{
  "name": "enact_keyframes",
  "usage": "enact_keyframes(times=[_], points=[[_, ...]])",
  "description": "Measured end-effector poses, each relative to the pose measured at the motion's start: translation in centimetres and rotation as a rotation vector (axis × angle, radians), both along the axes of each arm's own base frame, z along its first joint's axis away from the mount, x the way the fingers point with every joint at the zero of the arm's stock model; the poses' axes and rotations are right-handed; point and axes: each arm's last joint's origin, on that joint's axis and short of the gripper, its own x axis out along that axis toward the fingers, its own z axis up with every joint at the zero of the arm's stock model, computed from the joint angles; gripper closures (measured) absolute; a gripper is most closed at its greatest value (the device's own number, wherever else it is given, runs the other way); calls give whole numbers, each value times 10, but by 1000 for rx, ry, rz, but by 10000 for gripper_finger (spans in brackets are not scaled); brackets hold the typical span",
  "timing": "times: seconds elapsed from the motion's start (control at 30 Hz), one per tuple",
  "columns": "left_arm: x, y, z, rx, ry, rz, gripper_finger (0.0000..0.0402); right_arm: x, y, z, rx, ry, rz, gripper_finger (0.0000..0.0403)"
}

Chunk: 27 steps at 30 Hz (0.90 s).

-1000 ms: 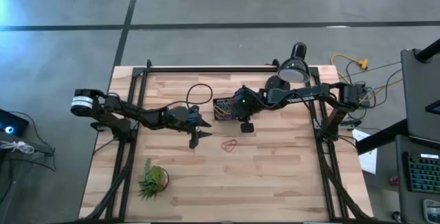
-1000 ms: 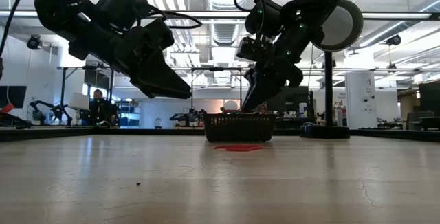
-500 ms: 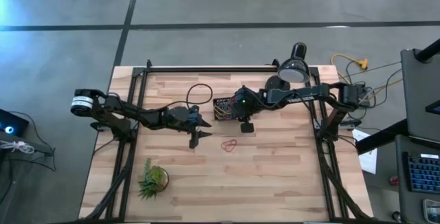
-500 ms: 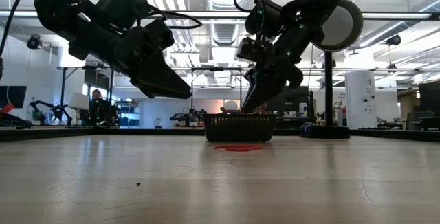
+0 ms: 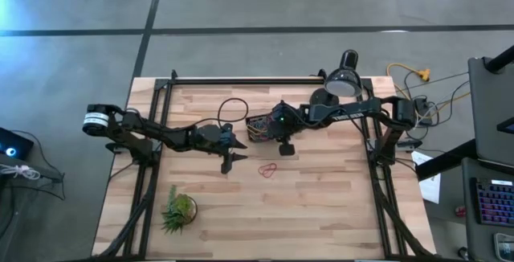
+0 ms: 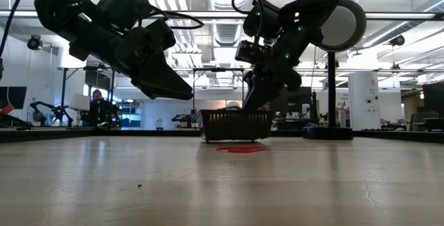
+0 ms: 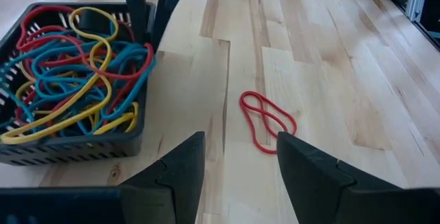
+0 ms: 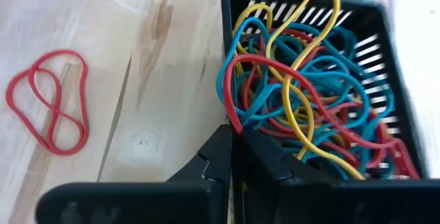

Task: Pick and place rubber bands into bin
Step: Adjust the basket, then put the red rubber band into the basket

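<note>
Right gripper [image 8: 234,157] sits at the bin's [image 8: 375,59] near wall, fingers pinched together on the wall's edge, one finger inside and one outside. In the low view the bin [image 6: 236,125] looks tipped, one end off the wood. Cannot tell whether a band strand is caught in the pinch as well.

Rubber bands [image 8: 302,107], red, blue and yellow, are heaped in the bin, a few loops standing over the rim.

One red band [image 5: 267,168], twisted into a figure-eight, lies on the table [image 5: 321,206] just beside the bin, touching nothing.

Left gripper [image 5: 229,151] hangs above the table near the bin, fingers partly open, holding nothing.
</note>
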Motion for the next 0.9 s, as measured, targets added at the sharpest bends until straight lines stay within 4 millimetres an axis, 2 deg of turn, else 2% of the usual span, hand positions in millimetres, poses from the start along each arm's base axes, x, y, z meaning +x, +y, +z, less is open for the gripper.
enact_keyframes(times=[0.6, 0.9], points=[[0, 0, 0, -2, 0, 0, 237, 2, -2, 2, 76, -9, -62, 294], [0, -2, 0, -1, 0, -10, 237, -6, -1, 34, 40, -95, -76, 268]])
